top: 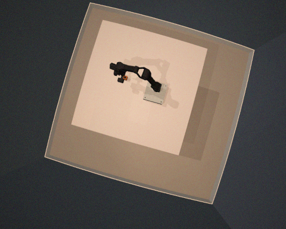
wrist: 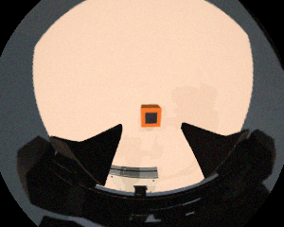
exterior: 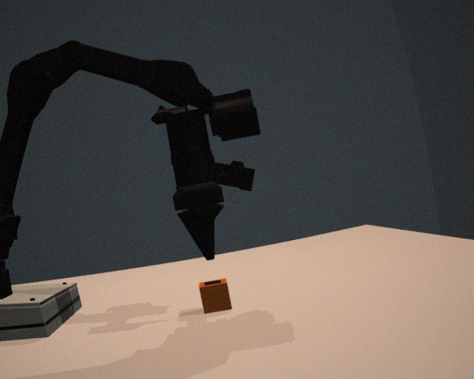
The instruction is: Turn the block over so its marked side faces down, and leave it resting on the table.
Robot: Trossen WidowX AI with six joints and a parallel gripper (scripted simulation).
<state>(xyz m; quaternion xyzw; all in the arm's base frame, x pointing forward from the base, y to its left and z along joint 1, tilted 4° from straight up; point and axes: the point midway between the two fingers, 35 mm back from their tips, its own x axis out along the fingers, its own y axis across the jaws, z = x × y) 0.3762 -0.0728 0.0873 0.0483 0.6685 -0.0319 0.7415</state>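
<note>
Open gripper poised above the orange block

The orange block (top: 125,78) (exterior: 216,298) (wrist: 158,116) rests on the table (top: 138,123) (exterior: 372,294) (wrist: 133,61), in front of the arm's base (top: 153,97) (exterior: 62,312) (wrist: 134,172) and well apart from it. Its dark square mark faces up, so the turning is not yet done. The step in hand looks like the approach before a grasp. The next move probably calls for lowering the fingers to either side of the block, then closing, lifting a little and rolling it over; coming down off-centre could knock it.

The gripper (exterior: 209,258) (wrist: 152,127) hangs above the block with its fingers spread about as wide as they go and nothing between them. Its tips point down, slightly tilted in the exterior view. Behind it, the arm (top: 130,68) (exterior: 110,63) rises from the base, arches over and bends down at the wrist.
</note>
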